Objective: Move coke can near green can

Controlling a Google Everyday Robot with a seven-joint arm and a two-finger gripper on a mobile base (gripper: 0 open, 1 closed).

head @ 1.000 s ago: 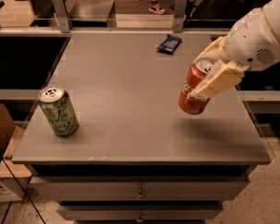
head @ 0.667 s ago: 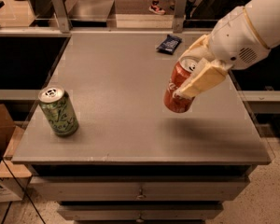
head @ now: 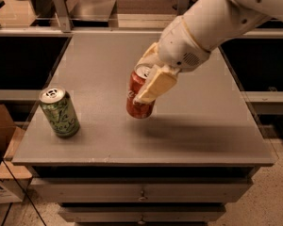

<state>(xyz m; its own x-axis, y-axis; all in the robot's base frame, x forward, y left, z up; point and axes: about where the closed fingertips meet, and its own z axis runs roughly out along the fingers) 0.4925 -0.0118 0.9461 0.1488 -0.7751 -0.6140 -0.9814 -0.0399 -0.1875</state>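
The red coke can point(head: 138, 102) with white script and a silver top hangs tilted a little above the middle of the grey table point(head: 203, 126). My gripper point(head: 150, 79) is shut on it, with one cream finger point(head: 156, 85) across its front and the other behind it. The white arm reaches in from the upper right. The light green can point(head: 60, 111) with dark green swirls stands upright near the table's front left corner, well to the left of the coke can and apart from it.
The table has drawers point(head: 141, 192) below its front edge. A cardboard box point(head: 2, 173) sits on the floor at the left. A metal rail and frame point(head: 61, 8) run behind the table's far edge.
My gripper has carried the coke can leftward, from the right part of the table to the middle, closer to the green can. The green can has not moved.
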